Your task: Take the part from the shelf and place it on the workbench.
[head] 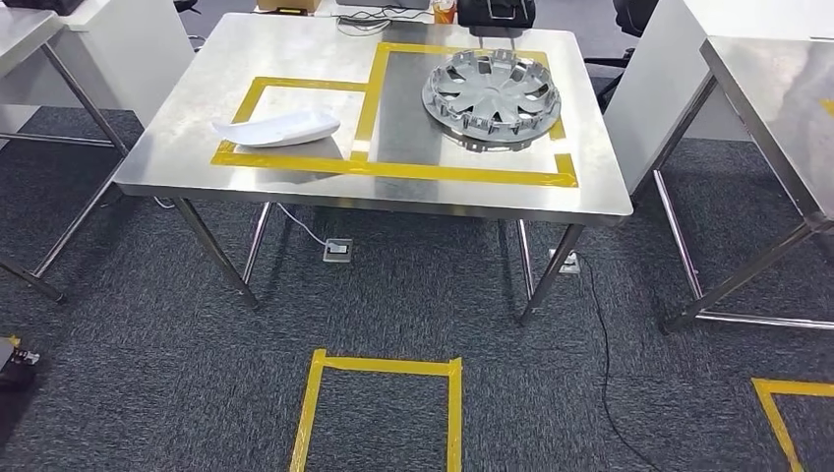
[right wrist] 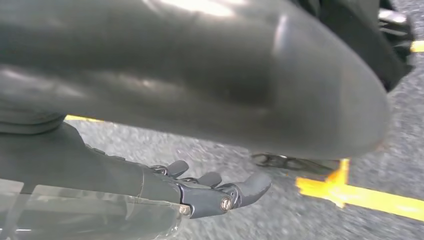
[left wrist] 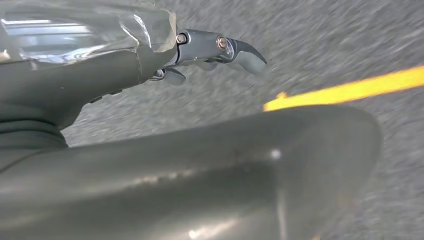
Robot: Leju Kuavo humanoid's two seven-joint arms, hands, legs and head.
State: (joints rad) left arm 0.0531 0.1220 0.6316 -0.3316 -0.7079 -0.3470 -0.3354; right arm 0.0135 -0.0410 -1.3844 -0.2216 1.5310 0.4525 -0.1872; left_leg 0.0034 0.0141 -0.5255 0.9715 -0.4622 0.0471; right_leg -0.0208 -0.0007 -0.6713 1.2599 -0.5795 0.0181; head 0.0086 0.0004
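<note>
Steel workbench (head: pixel 295 187) on grey carpet (head: pixel 413 305), yellow tape (head: pixel 433 171); left robot hand (left wrist: pixel 220 52), right robot hand (right wrist: pixel 220 192), both empty, fingers apart

Workbench (head: pixel 295 192): wheel cover (head: pixel 491 96) set far right within the larger taped frame; tray-like part (head: pixel 278 128) laid left of it in the smaller frame. Floor: taped square (head: pixel 384 366) marked near, tables flanking left (head: pixel 25 29) and right (head: pixel 777 88).
</note>
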